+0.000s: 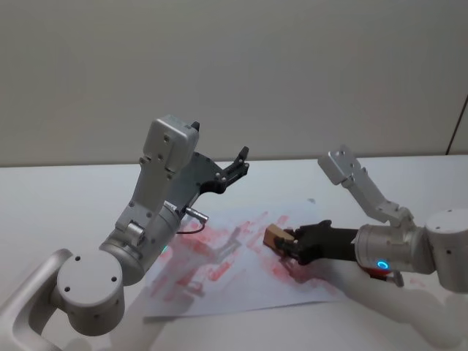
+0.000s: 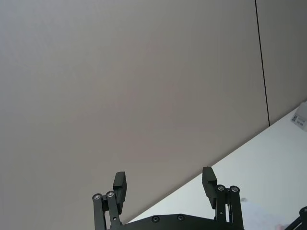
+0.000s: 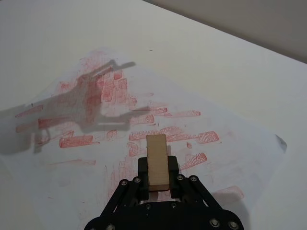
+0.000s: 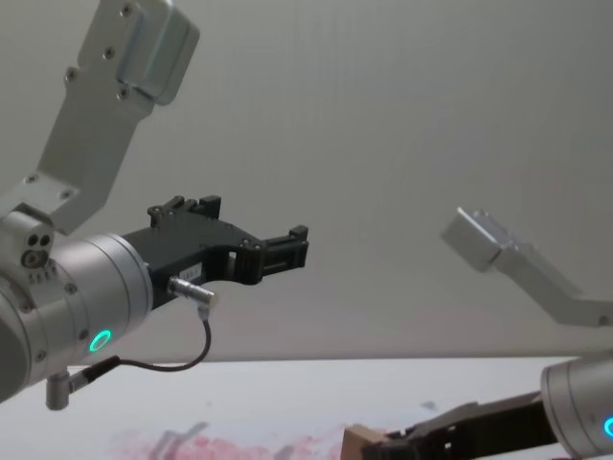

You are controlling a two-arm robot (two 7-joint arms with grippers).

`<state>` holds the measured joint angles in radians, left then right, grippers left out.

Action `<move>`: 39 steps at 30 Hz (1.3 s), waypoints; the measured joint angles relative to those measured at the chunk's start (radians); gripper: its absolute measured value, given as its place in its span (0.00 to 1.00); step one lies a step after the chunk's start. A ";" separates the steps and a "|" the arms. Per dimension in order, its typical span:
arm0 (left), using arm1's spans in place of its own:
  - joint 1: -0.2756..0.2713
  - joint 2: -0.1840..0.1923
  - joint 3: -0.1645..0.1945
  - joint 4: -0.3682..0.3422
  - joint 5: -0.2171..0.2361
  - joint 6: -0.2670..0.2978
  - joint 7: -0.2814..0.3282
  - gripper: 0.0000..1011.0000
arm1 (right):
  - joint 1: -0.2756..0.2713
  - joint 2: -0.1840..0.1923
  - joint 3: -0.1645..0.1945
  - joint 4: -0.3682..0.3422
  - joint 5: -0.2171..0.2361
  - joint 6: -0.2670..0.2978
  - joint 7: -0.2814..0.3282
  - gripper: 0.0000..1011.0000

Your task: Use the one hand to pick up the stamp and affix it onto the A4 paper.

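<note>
My right gripper is shut on the stamp, a light-brown wooden block, low over the A4 paper. I cannot tell whether the block touches the sheet. The paper is white and covered with smudgy red rectangular prints. In the chest view the stamp and right gripper show at the lower edge. My left gripper is raised well above the table, open and empty, pointing toward the back wall; its fingers stand wide apart.
The white table spreads around the paper on all sides. The left arm's shadow lies across the prints. A grey wall stands behind the table.
</note>
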<state>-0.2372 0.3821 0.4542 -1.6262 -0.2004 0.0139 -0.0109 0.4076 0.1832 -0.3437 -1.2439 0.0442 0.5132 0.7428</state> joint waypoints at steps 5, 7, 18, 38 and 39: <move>0.000 0.000 0.000 0.000 0.000 0.000 0.000 0.99 | -0.011 0.009 0.002 -0.029 -0.002 -0.031 -0.024 0.21; 0.000 0.000 0.000 0.000 0.000 0.000 0.000 0.99 | -0.016 0.015 0.005 -0.049 0.001 -0.047 -0.036 0.21; 0.000 0.000 0.000 0.000 0.000 0.000 0.000 0.99 | -0.072 0.052 0.030 -0.176 0.059 -0.142 -0.129 0.21; 0.000 0.000 0.000 0.000 0.000 0.000 0.000 0.99 | -0.291 0.166 0.091 -0.431 0.218 -0.182 -0.423 0.21; 0.000 0.000 0.000 0.000 0.000 0.000 0.000 0.99 | -0.299 0.170 0.093 -0.437 0.226 -0.176 -0.435 0.21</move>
<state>-0.2372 0.3821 0.4542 -1.6262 -0.2004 0.0138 -0.0109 0.1090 0.3527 -0.2512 -1.6806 0.2699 0.3375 0.3075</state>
